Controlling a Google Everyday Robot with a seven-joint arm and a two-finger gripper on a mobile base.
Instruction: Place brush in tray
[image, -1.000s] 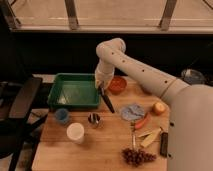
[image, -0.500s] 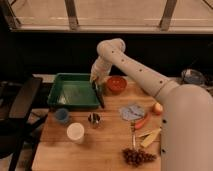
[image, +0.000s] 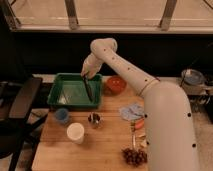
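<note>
The green tray (image: 64, 98) sits at the table's back left. My gripper (image: 87, 74) hangs over the tray's right part, near its back wall. It is shut on the top of the brush (image: 89, 87), a slim black stick that hangs down and slightly right into the tray. The brush's lower end is close to the tray floor near the right wall; I cannot tell if it touches. Its pale head does not show clearly.
An orange bowl (image: 115, 83) stands right of the tray. A blue cup (image: 61, 115), a white cup (image: 75, 132) and a small metal cup (image: 94, 119) stand in front. A blue cloth (image: 131, 111), a carrot (image: 139, 124) and grapes (image: 135, 156) lie right.
My gripper has moved left and back with the brush, from the tray's right side to over the tray's inside. The brush now hangs inside the tray walls.
</note>
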